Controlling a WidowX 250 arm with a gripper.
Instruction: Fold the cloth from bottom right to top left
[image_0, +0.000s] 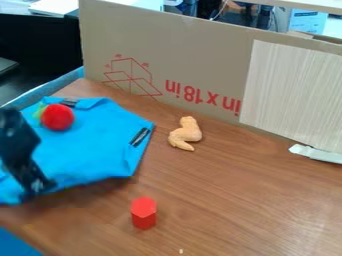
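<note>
The hand (38, 187) is at the near edge of the blue cloth (93, 142); we cannot determine its opening. We locate the cloth on the worktop (234, 200), at left. Red print marks the cardboard (194, 55) bounding the rear edge.

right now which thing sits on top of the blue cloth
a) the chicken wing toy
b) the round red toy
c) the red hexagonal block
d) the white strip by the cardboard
b, the round red toy lies on the blue cloth, near its upper left part
</note>
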